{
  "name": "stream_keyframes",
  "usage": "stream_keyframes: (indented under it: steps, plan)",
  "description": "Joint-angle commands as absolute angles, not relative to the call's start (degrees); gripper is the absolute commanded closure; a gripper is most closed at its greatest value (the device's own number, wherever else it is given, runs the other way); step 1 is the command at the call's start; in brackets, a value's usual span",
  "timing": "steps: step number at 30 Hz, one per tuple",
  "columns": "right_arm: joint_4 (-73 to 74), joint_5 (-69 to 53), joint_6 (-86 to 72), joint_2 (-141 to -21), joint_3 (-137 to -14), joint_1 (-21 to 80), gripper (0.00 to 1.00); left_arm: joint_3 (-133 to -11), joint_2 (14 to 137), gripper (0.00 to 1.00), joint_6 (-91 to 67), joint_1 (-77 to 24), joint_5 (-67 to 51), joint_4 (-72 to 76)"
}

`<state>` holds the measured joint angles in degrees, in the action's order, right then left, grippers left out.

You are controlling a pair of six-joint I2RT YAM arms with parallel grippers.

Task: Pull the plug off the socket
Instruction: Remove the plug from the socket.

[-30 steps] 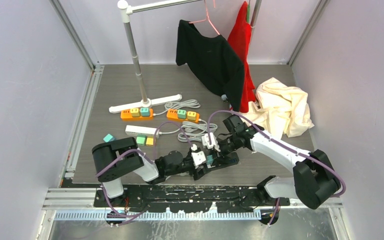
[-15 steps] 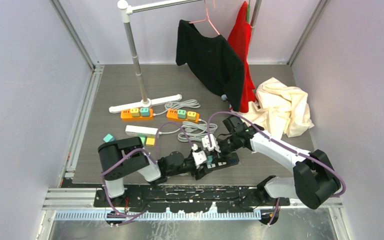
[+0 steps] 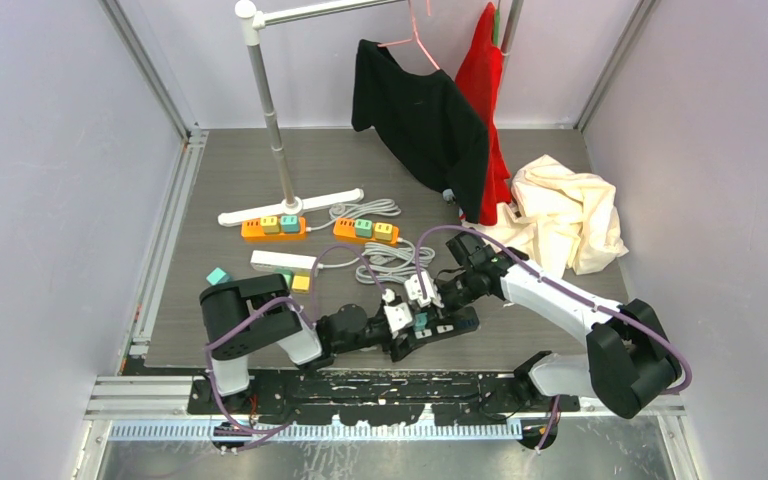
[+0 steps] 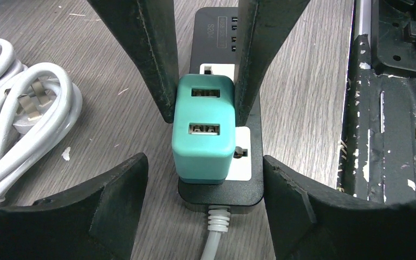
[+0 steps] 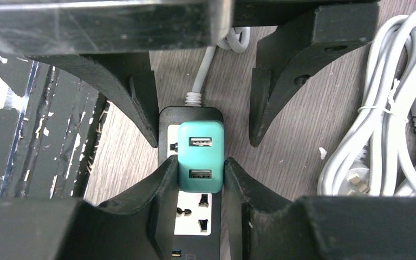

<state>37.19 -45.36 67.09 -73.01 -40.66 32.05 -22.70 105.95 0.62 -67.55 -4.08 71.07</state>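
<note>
1. The right jaws are pressed against the two flanks of the teal two-port USB charger plug (image 5: 200,142), pinching it. A second ago they stood apart, so this grip has only just been made.
2. The left jaws are spread wide, as before. One stands on each side of the cable end of the black plastic power strip (image 4: 221,201), and there is a visible gap between only one of them and the strip's body.
3. The plug stands upright and looks fully seated in the strip's socket, at the end nearest the strip's white cable (image 4: 212,238). No gap shows under its base, so it is judged not yet pulled.
4. With the pinch in place, the reaching part of the task looks finished, and the next step is probably a straight pull away from the socket face. Because nothing clamps the strip, it may rise with the plug unless the left jaws close on it or press it down.
5. Seen from above, the left arm (image 3: 290,340) has edged its upper links slightly toward the strip over the last second. The right arm (image 3: 550,295) has hardly moved.
6. A coiled white cable (image 4: 38,108) with its own plug lies just beside the strip on the grey wood-grain surface (image 4: 32,32). Two orange power strips (image 3: 273,228) lie close together, farther back.
</note>
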Motion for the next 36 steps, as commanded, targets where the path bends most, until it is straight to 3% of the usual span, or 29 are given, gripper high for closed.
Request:
stream_keyframes:
  steps: [1,10,14,20,27,36]
  plan:
    - [40.95,-46.38,68.48,-71.60,-42.12,31.64,0.84,-22.51,107.69,0.26,1.92,-67.76,-2.48,71.74]
    - [41.59,-46.61,69.05,-71.26,-42.25,31.53,0.90,-23.44,107.40,0.31,3.00,-67.76,-1.33,68.07]
    - [43.81,-48.10,70.91,-71.02,-42.84,31.31,0.93,-24.08,107.00,0.52,2.99,-67.72,-1.51,65.85]
    - [49.01,-56.60,74.96,-71.63,-44.30,31.13,0.96,-24.76,106.88,0.98,3.07,-67.68,-1.75,64.36]
    - [38.85,-50.76,61.14,-71.17,-44.22,30.03,0.98,-26.91,107.72,1.00,2.72,-67.55,-3.12,62.41]
    - [55.34,-53.58,83.70,-68.06,-42.42,24.06,0.98,-23.28,106.06,1.00,1.84,-65.92,-2.13,64.18]
